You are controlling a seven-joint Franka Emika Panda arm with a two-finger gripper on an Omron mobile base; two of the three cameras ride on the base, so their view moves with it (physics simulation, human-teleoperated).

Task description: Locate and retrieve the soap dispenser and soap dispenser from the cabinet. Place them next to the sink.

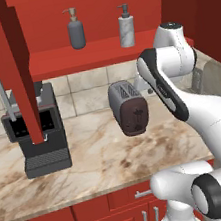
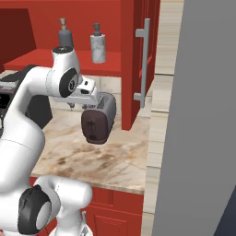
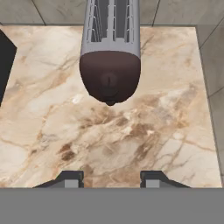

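Both soap bottles, the dark grey one (image 1: 76, 34) and the white one (image 1: 126, 29), sit on the cabinet shelf (image 1: 74, 60). The fingers (image 3: 111, 178) are open and empty over the counter (image 3: 52, 131). Nothing has been picked up yet.

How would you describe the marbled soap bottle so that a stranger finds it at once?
Look into the open red wall cabinet above the marble counter. Two pump bottles stand apart on its shelf. The marbled soap dispenser is the pale cylinder, directly above the toaster; the dark grey dispenser has round shoulders.

arm folded, elbow high | hand pointing down | gripper (image 3: 111, 178) fingers parted, holding nothing
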